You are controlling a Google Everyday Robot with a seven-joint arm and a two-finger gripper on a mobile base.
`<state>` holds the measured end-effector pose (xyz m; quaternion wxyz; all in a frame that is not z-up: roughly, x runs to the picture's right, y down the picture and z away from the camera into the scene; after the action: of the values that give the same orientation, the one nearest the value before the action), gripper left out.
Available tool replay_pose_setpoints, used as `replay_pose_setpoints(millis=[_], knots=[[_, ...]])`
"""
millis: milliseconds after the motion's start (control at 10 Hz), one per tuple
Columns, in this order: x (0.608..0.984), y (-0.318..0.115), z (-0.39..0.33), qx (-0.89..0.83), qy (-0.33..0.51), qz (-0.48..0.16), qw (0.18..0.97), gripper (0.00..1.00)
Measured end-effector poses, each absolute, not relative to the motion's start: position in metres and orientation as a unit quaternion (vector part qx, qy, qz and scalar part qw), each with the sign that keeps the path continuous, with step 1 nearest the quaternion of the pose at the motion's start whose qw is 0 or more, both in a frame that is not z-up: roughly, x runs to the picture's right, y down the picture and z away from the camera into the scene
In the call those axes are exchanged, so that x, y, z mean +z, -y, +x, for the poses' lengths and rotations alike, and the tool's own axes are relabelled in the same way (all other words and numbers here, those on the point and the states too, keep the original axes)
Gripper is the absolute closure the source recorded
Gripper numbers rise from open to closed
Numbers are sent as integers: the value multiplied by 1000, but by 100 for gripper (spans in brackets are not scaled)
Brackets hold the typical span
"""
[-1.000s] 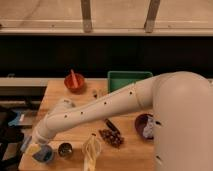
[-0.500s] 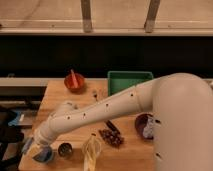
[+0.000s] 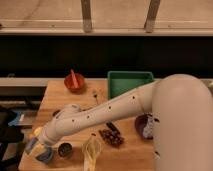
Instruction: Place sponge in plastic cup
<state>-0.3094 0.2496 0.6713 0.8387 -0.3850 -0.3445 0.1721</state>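
Sponge (image 3: 36,131) showed pale against the upper side of the pincer (image 3: 38,145), apparently not yet in the plastic cup (image 3: 46,156) just beneath. Whether the pincer was clamped on it could not be told. The drop seemed yet to come.

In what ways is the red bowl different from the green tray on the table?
The red bowl is round, the green tray rectangular. The bowl is smaller than the tray. Both stand at the far side of the table, away from the gripper at the near left corner.
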Motion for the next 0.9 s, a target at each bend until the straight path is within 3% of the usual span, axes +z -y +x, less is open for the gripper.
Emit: replay_pose_setpoints(millis=[200, 900], knots=[[675, -251, -309, 173, 349, -383, 837, 96], [670, -255, -310, 161, 357, -378, 839, 26]])
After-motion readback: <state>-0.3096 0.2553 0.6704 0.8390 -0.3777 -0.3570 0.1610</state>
